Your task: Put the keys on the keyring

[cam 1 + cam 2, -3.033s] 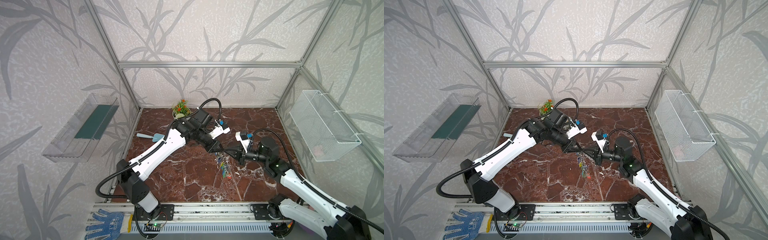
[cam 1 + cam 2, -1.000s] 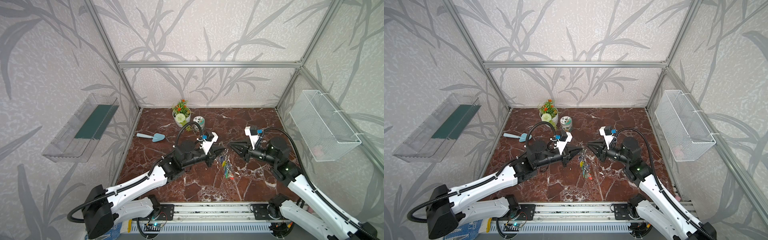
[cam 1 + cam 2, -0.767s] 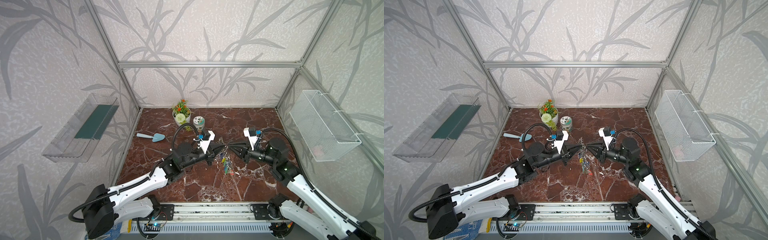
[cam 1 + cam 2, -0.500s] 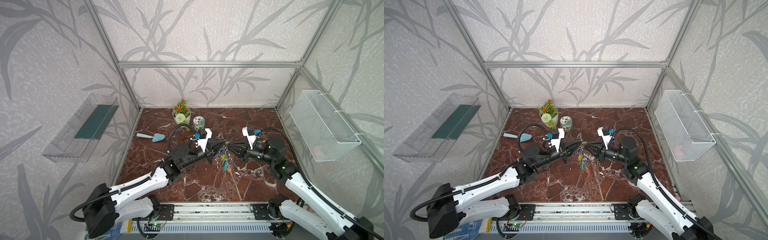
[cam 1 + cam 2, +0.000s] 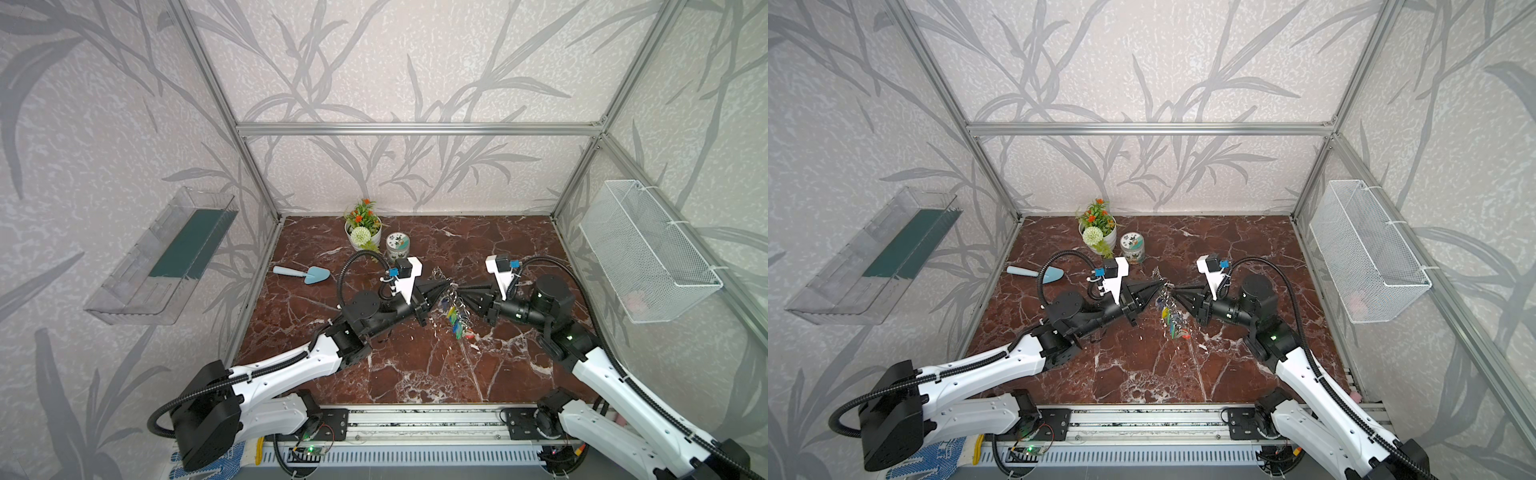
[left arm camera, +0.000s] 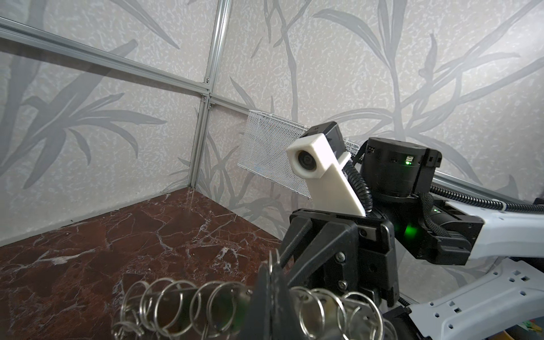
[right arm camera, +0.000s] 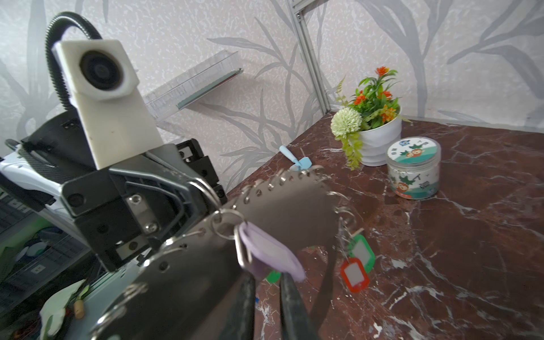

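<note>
Marble tabletop (image 5: 415,374) | my left end effector (image 5: 445,286) clamps keyring (image 7: 282,212), lifted in front of flowerpot (image 5: 363,232) | my right end effector (image 7: 266,278), narrow, pinches lilac-tagged keys (image 7: 268,250) touching keyring's edge | progress: both lifted; threading unconfirmed, I judge it unfinished; release remains

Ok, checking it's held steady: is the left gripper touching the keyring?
Touching. In the right wrist view the keyring is pinched in the left gripper; the left wrist view shows the jaws shut on its edge.
</note>
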You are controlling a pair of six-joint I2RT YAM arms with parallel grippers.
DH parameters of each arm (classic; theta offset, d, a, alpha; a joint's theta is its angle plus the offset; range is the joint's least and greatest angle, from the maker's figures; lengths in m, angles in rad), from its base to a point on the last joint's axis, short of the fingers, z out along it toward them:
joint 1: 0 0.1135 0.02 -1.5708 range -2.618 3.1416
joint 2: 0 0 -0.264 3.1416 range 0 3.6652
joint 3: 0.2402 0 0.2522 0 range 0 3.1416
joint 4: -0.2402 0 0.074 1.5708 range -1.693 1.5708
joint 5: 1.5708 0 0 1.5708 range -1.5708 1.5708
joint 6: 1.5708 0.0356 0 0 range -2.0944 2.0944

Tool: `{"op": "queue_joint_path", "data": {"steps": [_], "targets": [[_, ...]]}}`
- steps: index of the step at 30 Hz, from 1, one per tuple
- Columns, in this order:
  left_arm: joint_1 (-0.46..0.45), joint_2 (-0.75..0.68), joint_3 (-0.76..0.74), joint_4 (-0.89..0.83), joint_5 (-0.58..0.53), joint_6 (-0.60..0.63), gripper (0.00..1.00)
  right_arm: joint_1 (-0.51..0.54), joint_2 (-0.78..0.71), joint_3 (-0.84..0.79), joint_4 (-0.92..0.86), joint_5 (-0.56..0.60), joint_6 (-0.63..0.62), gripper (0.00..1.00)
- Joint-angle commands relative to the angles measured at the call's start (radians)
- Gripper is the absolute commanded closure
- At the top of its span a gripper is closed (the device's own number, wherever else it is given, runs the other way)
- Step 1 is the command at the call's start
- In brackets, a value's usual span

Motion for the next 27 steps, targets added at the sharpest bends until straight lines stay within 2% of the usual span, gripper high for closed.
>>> {"op": "queue_joint_path", "data": {"steps": [1, 5, 8, 11, 15, 20, 27], "targets": [[-0.003, -0.018, 0.008, 0.107, 0.0, -0.014, 1.0, -0.045, -0.032, 0.01, -0.08, 0.073, -0.009, 0.81], [-0.002, -0.022, 0.004, 0.098, 0.019, -0.015, 1.0, -0.133, -0.064, 0.015, -0.049, 0.031, 0.06, 0.76], [-0.002, -0.019, 0.004, 0.102, 0.045, -0.02, 1.0, -0.136, -0.081, 0.03, 0.008, -0.018, 0.072, 0.67], [0.0, -0.009, 0.009, 0.109, 0.072, -0.031, 1.0, -0.135, -0.06, 0.031, 0.11, -0.097, 0.105, 0.62], [0.002, 0.004, 0.01, 0.128, 0.1, -0.047, 1.0, -0.125, -0.008, 0.017, 0.294, -0.206, 0.186, 0.61], [0.01, 0.004, -0.004, 0.152, 0.091, -0.09, 1.0, -0.118, 0.017, -0.015, 0.45, -0.262, 0.255, 0.58], [0.028, 0.012, 0.004, 0.16, 0.137, -0.115, 1.0, -0.094, 0.073, -0.024, 0.47, -0.287, 0.245, 0.58]]}}
